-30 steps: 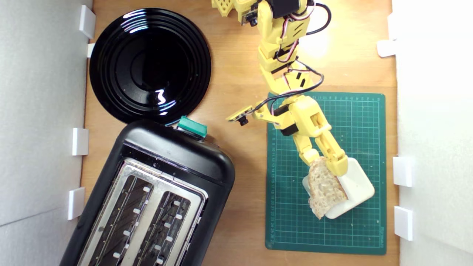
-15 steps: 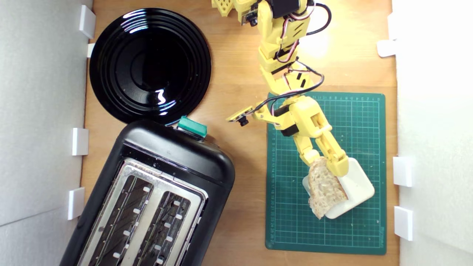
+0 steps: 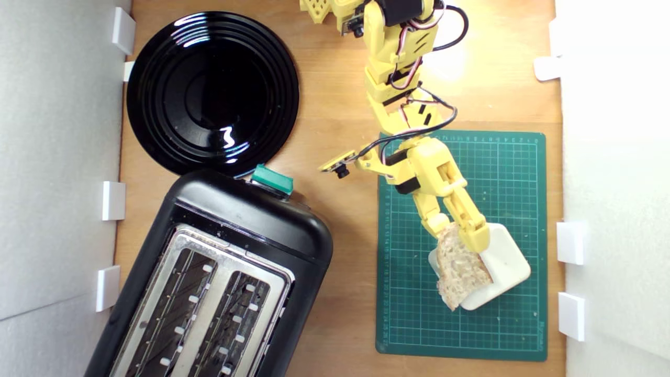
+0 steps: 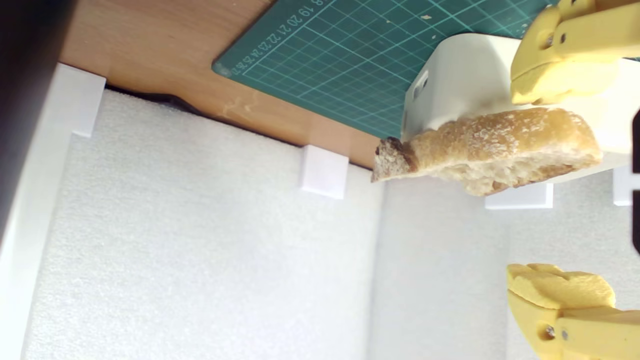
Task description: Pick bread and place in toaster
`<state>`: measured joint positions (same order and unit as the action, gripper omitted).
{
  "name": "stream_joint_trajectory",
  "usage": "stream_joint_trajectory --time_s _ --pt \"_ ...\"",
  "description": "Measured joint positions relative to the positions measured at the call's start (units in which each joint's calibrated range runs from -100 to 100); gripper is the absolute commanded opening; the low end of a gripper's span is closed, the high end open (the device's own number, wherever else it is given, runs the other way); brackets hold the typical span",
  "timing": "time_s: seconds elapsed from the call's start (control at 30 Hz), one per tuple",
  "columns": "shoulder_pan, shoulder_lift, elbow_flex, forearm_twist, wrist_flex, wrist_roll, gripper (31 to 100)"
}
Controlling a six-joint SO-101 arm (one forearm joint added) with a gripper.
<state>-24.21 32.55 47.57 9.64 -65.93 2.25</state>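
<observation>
The bread (image 3: 463,275), a pale porous slice with a tan crust, lies tilted on a cream rounded-square block (image 3: 507,262) on the green cutting mat (image 3: 513,173). My yellow gripper (image 3: 459,236) is open around the slice's near end, one finger on each side. In the wrist view one finger sits just over the crust of the bread (image 4: 490,145), and a wide gap separates the slice from the other finger; the gripper (image 4: 520,182) holds nothing. The black toaster (image 3: 220,272), with its silver top, two long slots and teal lever (image 3: 271,180), stands at the exterior view's lower left.
A round glossy black plate (image 3: 212,91) sits at the exterior view's upper left, touching the toaster's lever end. Bare wooden tabletop (image 3: 350,251) separates the toaster from the mat. White foam walls (image 4: 200,260) with small white brackets border the table.
The wrist and fingers have shifted slightly toward the exterior view's left. The bread has stayed in place on the block.
</observation>
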Motion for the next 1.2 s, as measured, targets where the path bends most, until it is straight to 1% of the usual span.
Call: stream_joint_trajectory --time_s 0.13,0.2,0.3,0.4,0.53,0.6,0.73,1.2 --pt "0.82 0.0 0.0 0.09 0.0 0.0 95.3" --pt "1.19 0.0 0.0 -0.53 0.0 0.0 95.3" --pt "1.19 0.0 0.0 -0.62 0.0 0.0 95.3" --pt "1.19 0.0 0.0 0.09 0.0 0.0 95.3" --pt "1.19 0.0 0.0 -0.09 0.0 0.0 95.1" --pt "1.19 0.0 0.0 -0.27 0.0 0.0 92.1" --pt "1.19 0.0 0.0 0.09 0.0 0.0 83.7" --pt "1.19 0.0 0.0 0.09 0.0 0.0 68.5"
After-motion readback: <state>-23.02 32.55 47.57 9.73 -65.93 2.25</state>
